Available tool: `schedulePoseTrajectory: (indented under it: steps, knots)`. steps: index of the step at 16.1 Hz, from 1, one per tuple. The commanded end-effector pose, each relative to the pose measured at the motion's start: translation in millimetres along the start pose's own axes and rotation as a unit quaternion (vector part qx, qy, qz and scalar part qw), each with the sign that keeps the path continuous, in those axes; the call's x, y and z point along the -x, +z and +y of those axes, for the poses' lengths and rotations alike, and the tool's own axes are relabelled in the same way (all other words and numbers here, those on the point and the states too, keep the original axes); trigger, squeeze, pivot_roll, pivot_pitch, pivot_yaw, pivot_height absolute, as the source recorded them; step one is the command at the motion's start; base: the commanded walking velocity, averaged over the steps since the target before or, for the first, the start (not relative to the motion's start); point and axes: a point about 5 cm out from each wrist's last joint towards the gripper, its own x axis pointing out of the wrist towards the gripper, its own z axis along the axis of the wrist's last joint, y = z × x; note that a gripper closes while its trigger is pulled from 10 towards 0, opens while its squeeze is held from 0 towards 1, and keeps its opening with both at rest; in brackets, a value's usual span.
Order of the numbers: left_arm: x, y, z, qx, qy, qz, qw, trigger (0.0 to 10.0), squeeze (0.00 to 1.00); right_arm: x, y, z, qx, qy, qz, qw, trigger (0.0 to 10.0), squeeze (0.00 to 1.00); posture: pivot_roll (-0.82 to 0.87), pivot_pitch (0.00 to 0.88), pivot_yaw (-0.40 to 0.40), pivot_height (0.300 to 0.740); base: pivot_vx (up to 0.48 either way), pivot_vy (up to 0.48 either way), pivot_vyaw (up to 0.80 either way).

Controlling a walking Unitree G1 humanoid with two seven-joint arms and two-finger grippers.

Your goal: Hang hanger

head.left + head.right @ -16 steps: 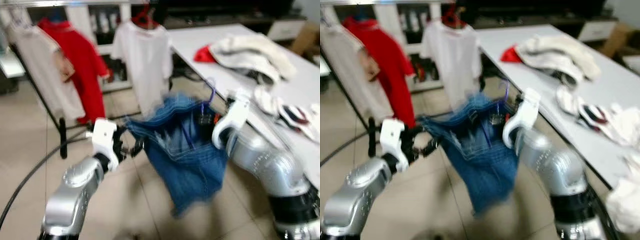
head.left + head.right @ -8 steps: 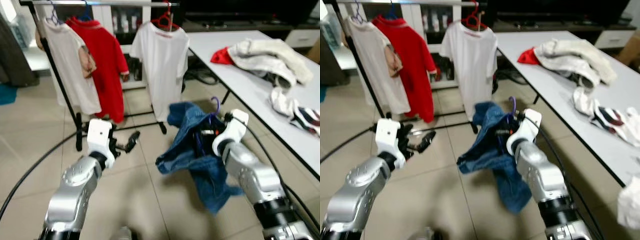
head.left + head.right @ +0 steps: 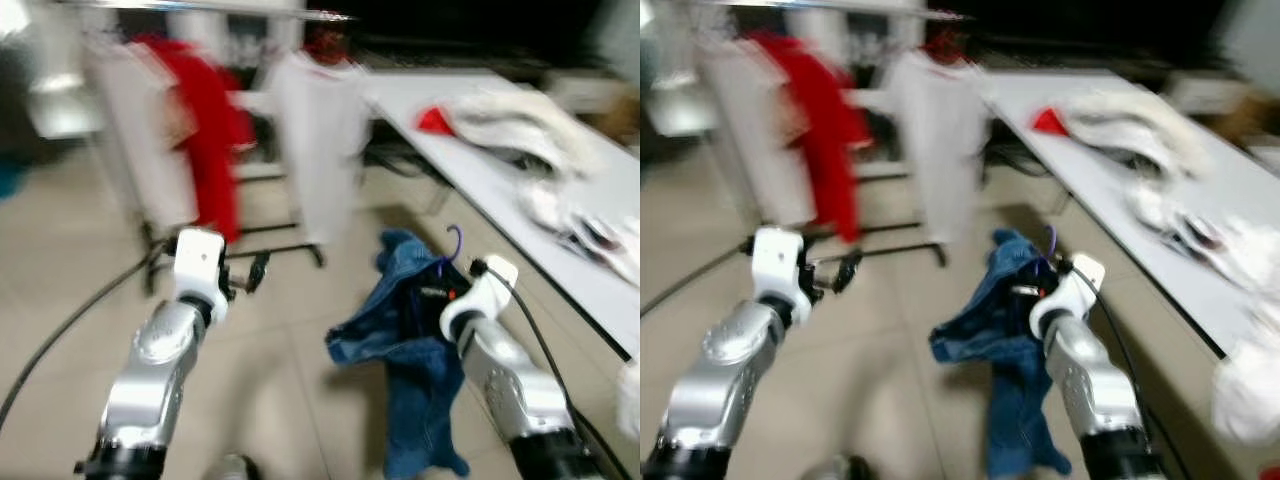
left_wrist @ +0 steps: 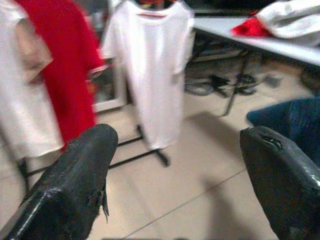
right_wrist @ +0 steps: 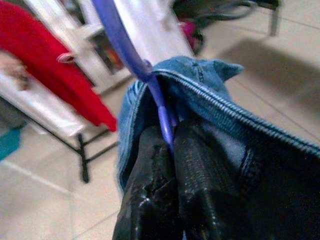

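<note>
Right end effector (image 5: 167, 150) clenched on purple hanger (image 5: 131, 52) carrying blue jeans (image 3: 420, 350); left end effector (image 4: 180, 175) released, empty; rack rail (image 3: 200, 6) ahead, hanging not yet done

A long white tabletop (image 3: 470, 120) carried a red cloth (image 3: 432, 121) and heaped pale garments (image 3: 525, 118) — beige tiled floor (image 3: 60, 270) lay below.

hanger (image 5: 131, 50): purple plastic, its neck sitting pinched between the right gripper (image 5: 172, 145) fingers, its hook rising above them
garment on hanger: blue denim piece (image 3: 415, 340) drooping crumpled below and around the right gripper, trailing toward the floor
</note>
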Motion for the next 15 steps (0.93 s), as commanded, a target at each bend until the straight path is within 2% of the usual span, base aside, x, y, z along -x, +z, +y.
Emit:
schedulePoseTrajectory:
  steps: [1,10,15]
  knots:
    - [-2.8,3.2,-1.0,-0.012,-0.003,-0.001,1.0,10.0,0.0,-1.5,13.4,-0.1,-0.004,0.001,-0.031,1.0,10.0,0.0,0.0,0.0,-0.094,0.74,0.33,0.0,0.0]
    - [-9.8,0.4,-10.5,-0.018,-0.037,0.002,0.999,10.0,0.0,0.8,14.2,-6.1,-0.026,-0.015,-0.044,0.999,10.0,0.0,-0.03,0.0,-0.074,0.74,0.344,0.0,0.0]
    - [-10.3,-1.2,-9.6,-0.022,-0.045,0.004,0.999,10.0,0.0,0.8,13.2,-5.3,-0.031,-0.017,-0.047,0.998,10.0,0.0,-0.02,0.0,-0.06,0.74,0.357,0.0,0.0]
